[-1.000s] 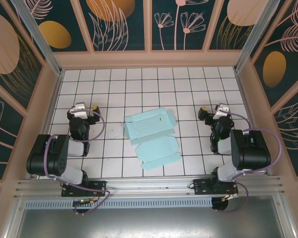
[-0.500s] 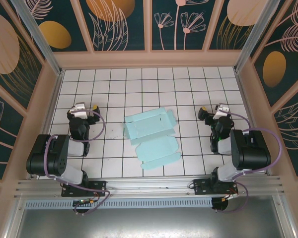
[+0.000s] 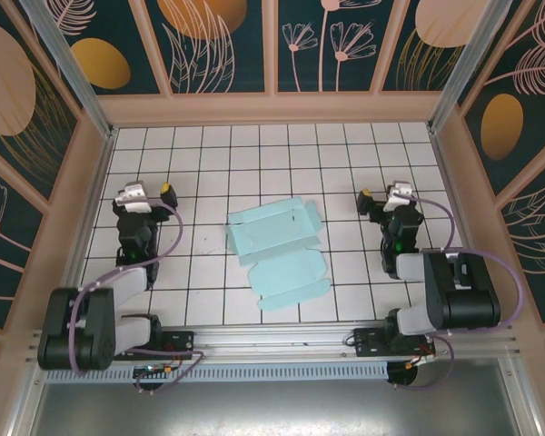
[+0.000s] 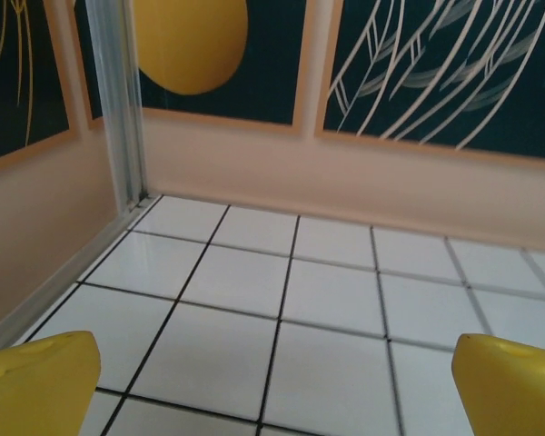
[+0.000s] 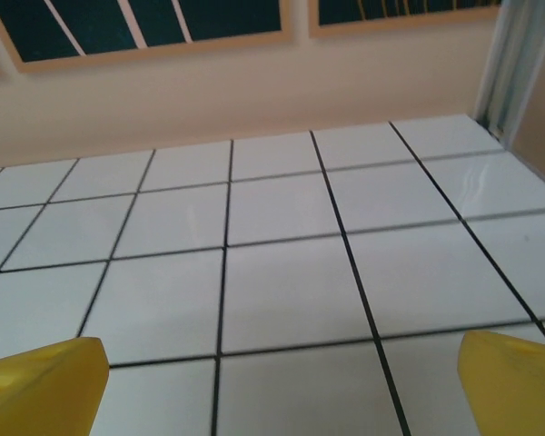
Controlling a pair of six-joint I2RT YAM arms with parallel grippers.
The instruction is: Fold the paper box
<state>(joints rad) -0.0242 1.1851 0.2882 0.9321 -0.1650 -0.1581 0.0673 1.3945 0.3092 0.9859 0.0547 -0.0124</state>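
Note:
The paper box lies as a flat pale mint-blue die-cut sheet with flaps and creases in the middle of the white tiled table. My left gripper stands open to the left of the sheet, well apart from it. On the sheet's other side my right gripper is open too, a couple of tiles away. In the left wrist view the gripper has its yellow fingertips wide apart over bare tiles. The right gripper in the right wrist view likewise has its yellow fingertips spread over bare tiles.
Peach walls with dark leaf-patterned panels enclose the table on three sides. An aluminium post stands in the far left corner and another post in the far right. The aluminium rail carrying the arm bases runs along the near edge.
Both arms have stretched a little away from their bases. The left gripper has gone up and left, the right one slightly up. The sheet has not moved.

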